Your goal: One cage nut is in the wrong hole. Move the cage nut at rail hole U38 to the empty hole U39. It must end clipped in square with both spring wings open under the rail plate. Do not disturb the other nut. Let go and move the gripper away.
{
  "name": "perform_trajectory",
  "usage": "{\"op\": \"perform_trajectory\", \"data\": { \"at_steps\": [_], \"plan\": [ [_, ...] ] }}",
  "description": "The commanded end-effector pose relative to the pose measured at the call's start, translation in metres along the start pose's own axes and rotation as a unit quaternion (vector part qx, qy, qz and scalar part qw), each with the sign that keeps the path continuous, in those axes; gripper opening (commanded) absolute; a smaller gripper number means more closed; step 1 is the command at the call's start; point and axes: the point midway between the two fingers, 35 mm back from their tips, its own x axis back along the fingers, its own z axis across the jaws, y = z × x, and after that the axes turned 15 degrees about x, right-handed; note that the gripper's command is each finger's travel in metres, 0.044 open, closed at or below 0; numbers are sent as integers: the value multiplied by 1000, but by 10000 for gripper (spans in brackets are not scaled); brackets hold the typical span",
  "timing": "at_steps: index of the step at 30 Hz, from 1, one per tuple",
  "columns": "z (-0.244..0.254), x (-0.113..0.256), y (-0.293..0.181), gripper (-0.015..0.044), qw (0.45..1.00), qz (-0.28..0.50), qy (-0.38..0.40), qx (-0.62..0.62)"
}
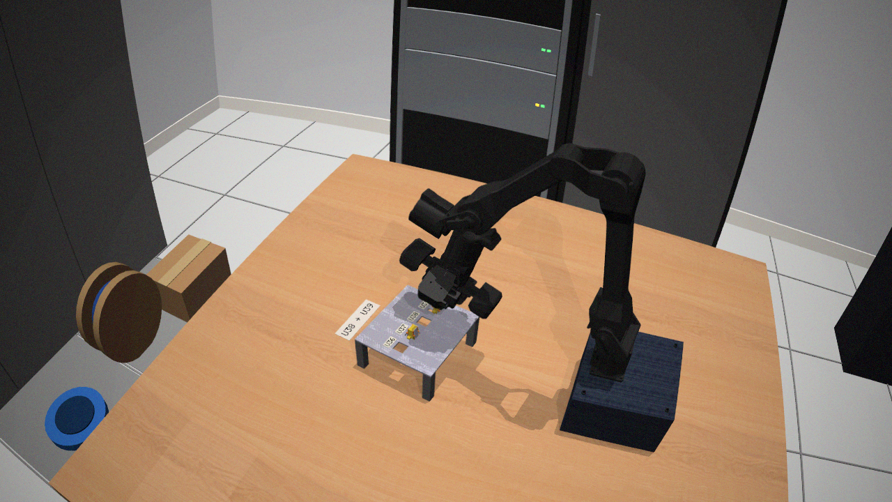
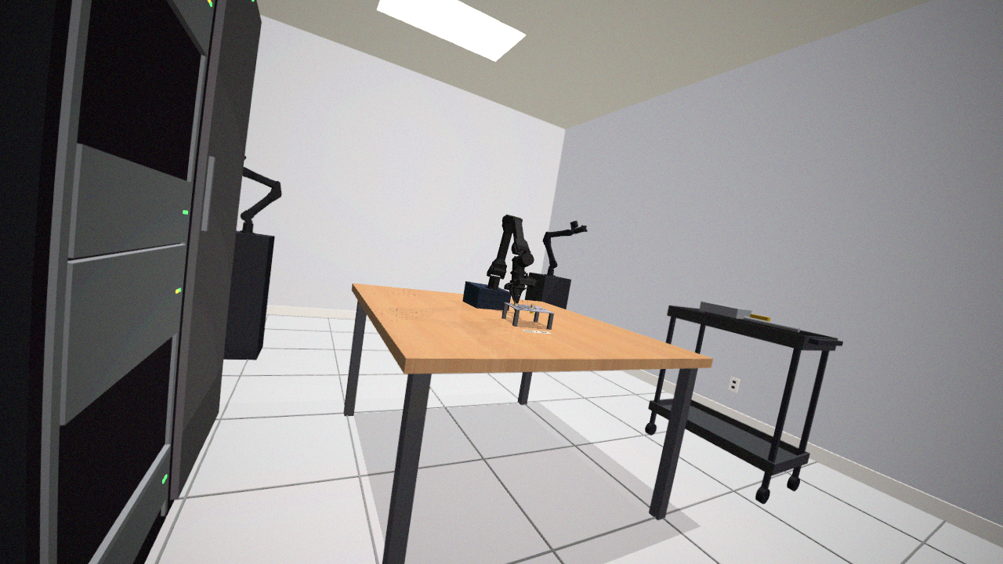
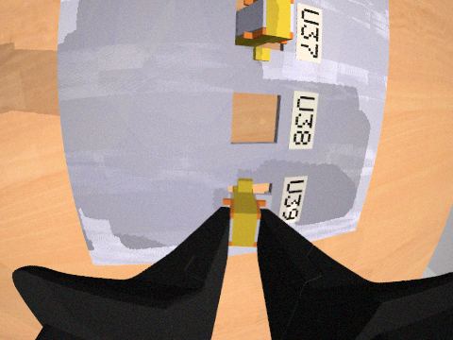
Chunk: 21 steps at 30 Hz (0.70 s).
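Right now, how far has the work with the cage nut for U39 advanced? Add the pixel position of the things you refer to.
Done: the U38 hole (image 1: 424, 321) (image 3: 255, 118) stands empty, and the other cage nut (image 1: 412, 332) (image 3: 276, 21) sits at U37.
In hand: the gripper (image 3: 243, 217) grips the moved cage nut (image 3: 244, 227) at the U39 hole (image 3: 264, 188).
Left: confirming it is square with both wings open underneath, which I cannot see, then releasing and moving away.

arm: black, mounted on dark blue base block (image 1: 660, 374) (image 2: 476, 295), right side of wood table (image 1: 249, 374) (image 2: 455, 343)
gripper (image 1: 435, 305) (image 2: 515, 301) (image 3: 243, 217): angled down at rail plate (image 1: 436, 360) (image 2: 540, 309) (image 3: 142, 118), closed on yellow cage nut (image 1: 434, 310) (image 3: 244, 229), nut mostly hidden
U38 hole (image 1: 424, 321) (image 3: 255, 118): empty
U37 nut (image 1: 412, 332) (image 3: 278, 19): yellow, standing at its hole
U36 hole (image 1: 400, 346): empty
paper label (image 1: 356, 318) (image 2: 536, 331): on table beside plate
spool (image 1: 130, 318): brown flanges, next to cardboard box (image 1: 205, 280)
server rack (image 1: 480, 93) (image 2: 126, 301): behind table, green and yellow lights
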Motion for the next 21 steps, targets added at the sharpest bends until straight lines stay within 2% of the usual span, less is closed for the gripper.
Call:
{"op": "perform_trajectory", "data": {
  "at_steps": [1,21],
  "plan": [
    [1,-3,0,33,1000,-1,9,2],
    [0,-3,-1,33,1000,-4,21,2]
  ]
}}
